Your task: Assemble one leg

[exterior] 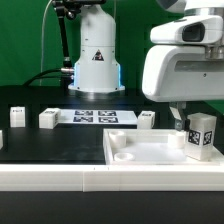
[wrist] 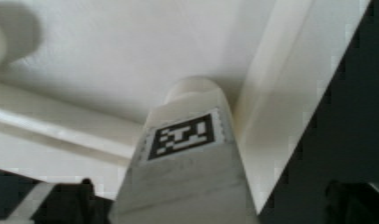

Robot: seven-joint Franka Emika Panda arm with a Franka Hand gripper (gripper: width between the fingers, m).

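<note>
The leg (exterior: 201,136), a small white post with a black-and-white tag, stands upright at the corner of the large flat white panel (exterior: 140,150) on the exterior view's right. My gripper (exterior: 199,118) hangs right over the leg's top. In the wrist view the leg (wrist: 189,165) rises toward the camera between the two dark fingertips (wrist: 74,203), with its tag facing the lens. One finger lies close to the leg's side. A dark gap shows between the leg and the other finger. The jaws stand wide apart and do not clamp it.
Three more white legs (exterior: 47,119) (exterior: 17,117) (exterior: 147,119) lie on the black table behind the panel. The marker board (exterior: 93,117) lies between them. The arm's base (exterior: 96,55) rises at the back, before a green backdrop.
</note>
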